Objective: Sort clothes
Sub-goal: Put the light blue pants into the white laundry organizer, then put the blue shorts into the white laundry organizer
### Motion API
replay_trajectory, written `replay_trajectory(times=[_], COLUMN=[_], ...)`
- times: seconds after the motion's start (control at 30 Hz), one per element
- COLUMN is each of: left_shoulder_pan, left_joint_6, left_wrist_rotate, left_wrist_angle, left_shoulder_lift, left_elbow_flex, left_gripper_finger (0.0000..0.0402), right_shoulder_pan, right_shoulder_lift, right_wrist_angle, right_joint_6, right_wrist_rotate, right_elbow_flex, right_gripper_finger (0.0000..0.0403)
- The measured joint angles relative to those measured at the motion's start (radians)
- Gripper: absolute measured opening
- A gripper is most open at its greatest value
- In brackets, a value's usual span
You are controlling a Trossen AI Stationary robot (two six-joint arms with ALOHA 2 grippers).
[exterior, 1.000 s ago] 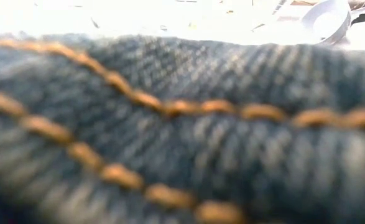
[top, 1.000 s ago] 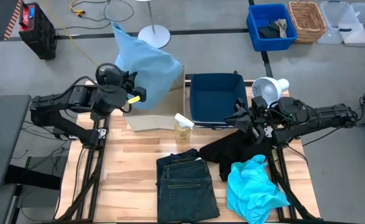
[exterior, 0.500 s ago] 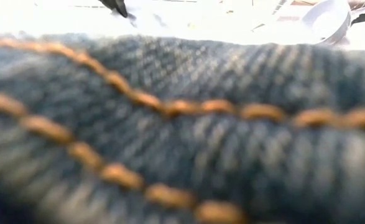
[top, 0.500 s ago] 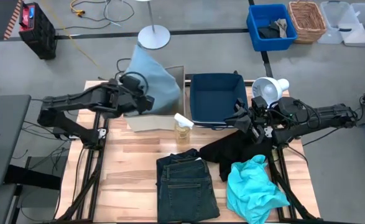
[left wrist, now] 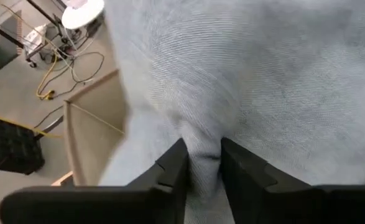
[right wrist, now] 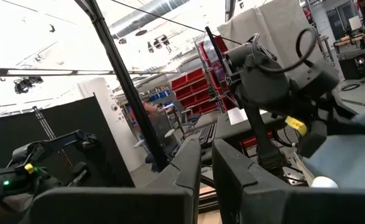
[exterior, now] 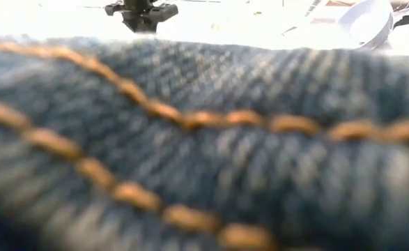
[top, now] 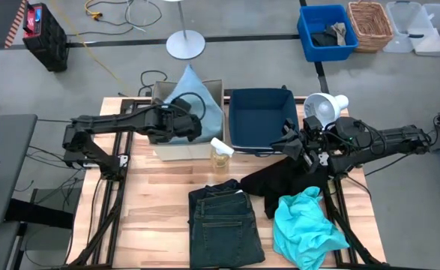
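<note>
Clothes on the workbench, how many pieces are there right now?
4. The pale blue cloth is over the beige box, pinched in the left gripper. The black garment, turquoise top and jeans lie on the table. More may be hidden inside the boxes.
</note>
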Motion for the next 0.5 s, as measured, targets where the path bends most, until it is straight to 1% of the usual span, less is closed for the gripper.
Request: replay_trajectory(times=[0.13, 0.23, 0.33, 0.4, 0.5], left_shoulder_pan=[0.0, 0.001, 0.008, 0.009, 0.004], left_joint_6=[0.016, -0.002, 0.001, 0.022, 0.049], left_wrist_rotate=[0.051, 0.077, 0.137, 0.171, 0.223], left_wrist_angle=[0.045, 0.046, 0.055, 0.072, 0.106], left_shoulder_lift=[-0.004, -0.019, -0.049, -0.074, -0.113], left_elbow_flex=[0.004, 0.004, 0.009, 0.009, 0.009], left_gripper_finger=[0.0129, 0.0173, 0.0216, 0.023, 0.0236], right_shoulder_pan=[0.0, 0.0, 0.0, 0.0, 0.0], right_shoulder_lift=[0.0, 0.0, 0.0, 0.0, 0.0], right_wrist_angle=[0.0, 0.0, -0.001, -0.002, -0.001], right_joint_6=[0.0, 0.0, 0.001, 0.007, 0.007], right_wrist_rotate=[0.0, 0.0, 0.0, 0.0, 0.0], right_elbow_flex=[0.0, 0.0, 0.0, 0.0, 0.0], right_gripper_finger=[0.0056, 0.0056, 0.0056, 0.0056, 0.0056])
